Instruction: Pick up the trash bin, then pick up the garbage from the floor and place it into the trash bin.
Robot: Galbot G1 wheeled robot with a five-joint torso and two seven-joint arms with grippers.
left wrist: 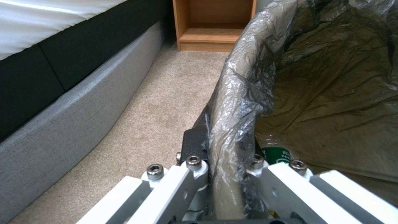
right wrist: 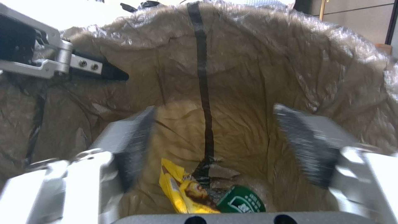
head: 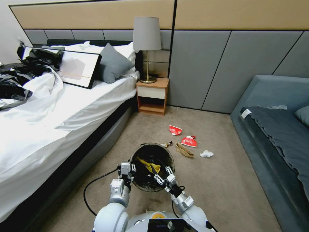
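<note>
Trash bin (head: 152, 167), small, round, dark-lined: our left gripper (head: 126, 170) clamped its nine-o'clock rim, steadying it; right gripper (head: 163, 179) gaped empty inside.

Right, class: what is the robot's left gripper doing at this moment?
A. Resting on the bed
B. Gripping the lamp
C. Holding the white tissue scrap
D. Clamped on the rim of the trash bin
D. In the left wrist view the left gripper has its fingers closed either side of the bag-covered rim of the trash bin; the head view shows the same.
</note>
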